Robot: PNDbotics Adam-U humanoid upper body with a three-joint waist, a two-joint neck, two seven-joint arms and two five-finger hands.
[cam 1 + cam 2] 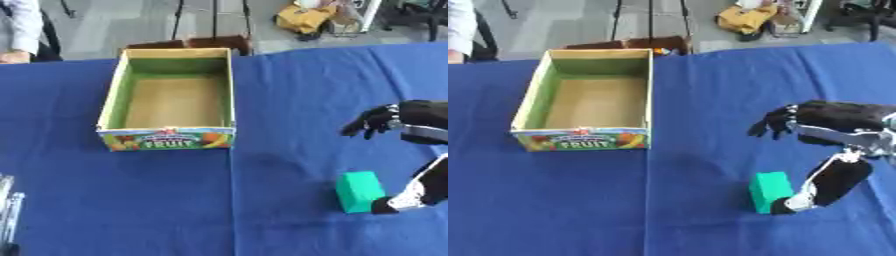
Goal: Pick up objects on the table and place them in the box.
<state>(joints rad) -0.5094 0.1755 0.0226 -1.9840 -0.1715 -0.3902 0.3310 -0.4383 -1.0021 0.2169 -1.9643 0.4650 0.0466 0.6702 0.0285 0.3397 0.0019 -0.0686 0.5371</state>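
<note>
A green block (pixel 769 192) lies on the blue tablecloth, to the right of and nearer than the box. My right hand (pixel 833 117) comes in from the right and is open, spread wide over the block. Its dark fingers (pixel 773 123) hang in the air beyond the block, apart from it. Its thumb (pixel 791 203) reaches down to the block's near right corner and seems to touch it. The cardboard fruit box (pixel 169 138), green inside with a brown bottom, stands open at the left with nothing in it. My left hand (pixel 9 212) shows at the lower left edge, fingers up.
The blue tablecloth (pixel 262 210) covers the whole table. A brown crate (pixel 214 42) sits just past the far edge behind the box. A person's sleeve (pixel 17 25) shows at the far left corner, and chairs and a yellow bag stand on the floor beyond.
</note>
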